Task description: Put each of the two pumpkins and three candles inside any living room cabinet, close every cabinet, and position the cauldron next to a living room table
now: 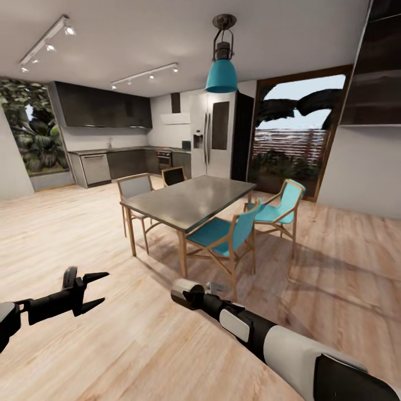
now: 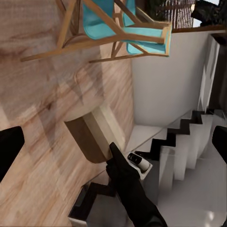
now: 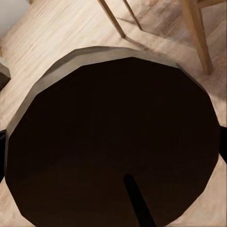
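Observation:
A short pale beige-grey candle (image 1: 185, 292) sits at the tip of my right arm, low in the middle of the head view, with my right gripper (image 1: 195, 295) shut on it. Close up in the right wrist view, the candle's (image 3: 113, 137) dark round face and pale rim are flanked by black fingers (image 3: 222, 144). From the left wrist view the same candle (image 2: 94, 135) hangs over the wood floor with a black finger (image 2: 120, 165) beside it. My left gripper (image 1: 96, 289) stands open and empty at the lower left, well apart from the candle.
Straight ahead stands a dark dining table (image 1: 192, 203) with several wooden chairs, two of them with teal seats (image 1: 223, 236). Behind it are dark kitchen cabinets (image 1: 106, 111), a steel fridge (image 1: 214, 139) and a glass door (image 1: 295, 133). Wood floor (image 1: 61, 234) stretches left.

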